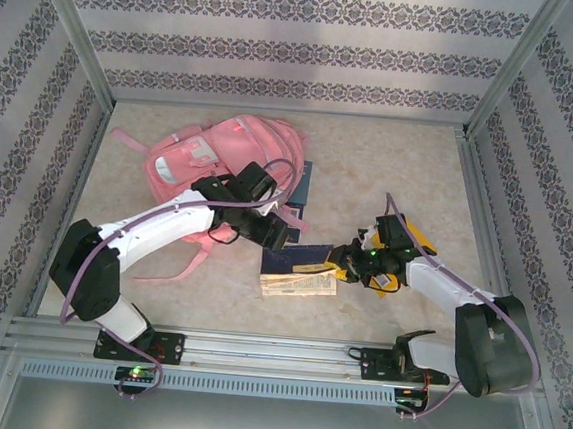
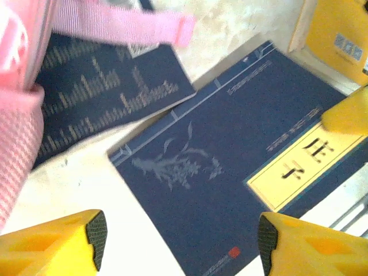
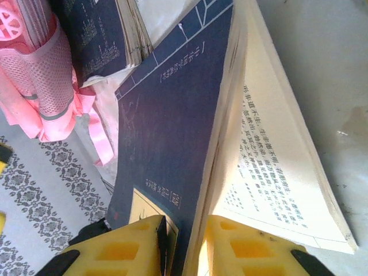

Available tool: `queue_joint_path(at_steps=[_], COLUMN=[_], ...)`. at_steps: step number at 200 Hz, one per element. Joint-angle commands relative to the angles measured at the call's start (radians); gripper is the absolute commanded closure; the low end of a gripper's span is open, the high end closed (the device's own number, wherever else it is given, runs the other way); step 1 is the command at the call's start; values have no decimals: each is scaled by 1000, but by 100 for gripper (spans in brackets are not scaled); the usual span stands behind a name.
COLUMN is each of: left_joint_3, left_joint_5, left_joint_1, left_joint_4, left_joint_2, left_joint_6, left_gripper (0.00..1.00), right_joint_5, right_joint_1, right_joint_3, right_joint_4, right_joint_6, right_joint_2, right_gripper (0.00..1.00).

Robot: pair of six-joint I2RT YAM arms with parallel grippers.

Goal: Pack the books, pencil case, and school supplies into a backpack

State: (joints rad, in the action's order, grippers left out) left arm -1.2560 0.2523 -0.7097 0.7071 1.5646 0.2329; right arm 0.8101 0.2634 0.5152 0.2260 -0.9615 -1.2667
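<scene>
Right fingers [image 3: 126, 250] straddle the navy book's [image 3: 167, 132] cover; left fingers [image 2: 299, 241] gape wide, empty, beside the backpack [image 1: 201, 157].

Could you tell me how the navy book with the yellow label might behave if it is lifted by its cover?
It will likely flop open: the right gripper is about to pinch the navy book at one edge while the pages fan away. The thin cover looks bendy, so it may sag.
</scene>
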Motion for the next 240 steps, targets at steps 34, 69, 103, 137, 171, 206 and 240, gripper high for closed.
queue_joint_path(at_steps=[34, 69, 103, 137, 171, 206, 240], left_joint_3=[-7, 59, 90, 79, 56, 27, 69], left_joint_5=[-168, -228, -228, -148, -115, -140, 62], left_joint_1=[-247, -292, -286, -286, -287, -241, -62], left_joint_4=[-97, -217, -241, -234, -245, -232, -267], left_joint_2=[86, 89, 94, 120, 131, 103, -68], left_joint_6=[-413, -474, -472, -397, -363, -331, -218], left_gripper=[18, 13, 16, 18, 15, 16, 19], right_joint_5=[53, 60, 48, 57, 67, 98, 64], right_joint_1=[-30, -37, -38, -38, -38, -36, 3], right_joint_3=[2, 6, 0, 1, 12, 68, 176], right_joint_4=[-63, -83, -93, -111, -112, -81, 82], right_joint_6=[-65, -76, -79, -94, -148, -162, 48], right_joint_2=[-35, -59, -64, -74, -55, 1, 26], right_gripper=[73, 74, 79, 96, 100, 100, 100])
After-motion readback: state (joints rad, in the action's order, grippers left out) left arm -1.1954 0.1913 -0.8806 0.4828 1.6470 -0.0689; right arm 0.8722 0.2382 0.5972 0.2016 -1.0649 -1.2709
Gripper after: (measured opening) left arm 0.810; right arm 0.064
